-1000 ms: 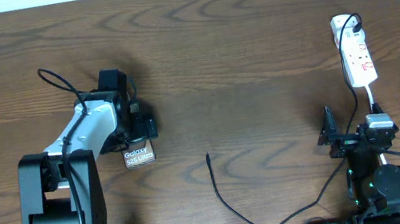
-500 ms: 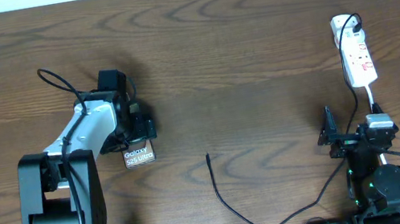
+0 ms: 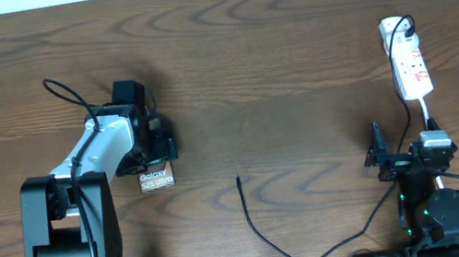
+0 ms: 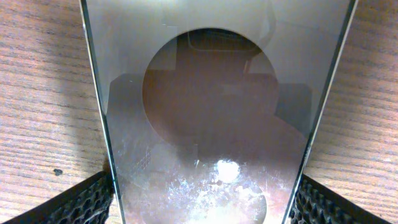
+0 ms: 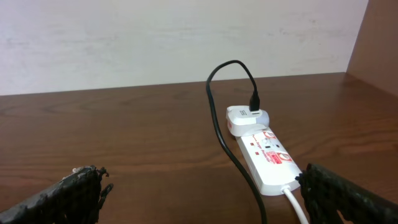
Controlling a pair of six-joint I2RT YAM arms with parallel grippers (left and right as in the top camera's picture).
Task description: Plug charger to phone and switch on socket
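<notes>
Phone (image 3: 156,179) lettering reads "Galaxy S25 Ultra" in white in the overhead view, at the end that sticks out from under the left gripper (image 3: 157,150). The left wrist camera misses that text. It shows only the phone (image 4: 211,124) as a glossy brown-grey back with a large rounded mark, smudges and a bright glare spot. There the left gripper (image 4: 205,202) is clenched on the handset, one black textured pad (image 4: 87,199) against each long edge.

The socket (image 3: 408,61) lies well ahead of the right gripper (image 3: 382,154) and apart from it. The right wrist camera shows the socket (image 5: 264,155) as a white power strip with red marks and a red round logo. Its print is too small to read. A white adapter (image 5: 245,118) sits in its far end with a black lead plugged into the top. A white cord (image 5: 297,208) leaves the near end. The right gripper (image 5: 214,193) is released, its fingers spread wide at the frame's lower corners, with nothing between them.

The charger (image 3: 261,231) is a thin black cable curving over the counter (image 3: 289,34) between the two grippers. Its free tip (image 3: 238,179) touches neither gripper and is well apart from the phone. Only the overhead view shows this tip.

The counter is dark brown wood grain. The right wrist view alone shows the room: a pale, mottled wall (image 5: 124,43) behind the counter and a brown panel (image 5: 379,37) at the right edge.
</notes>
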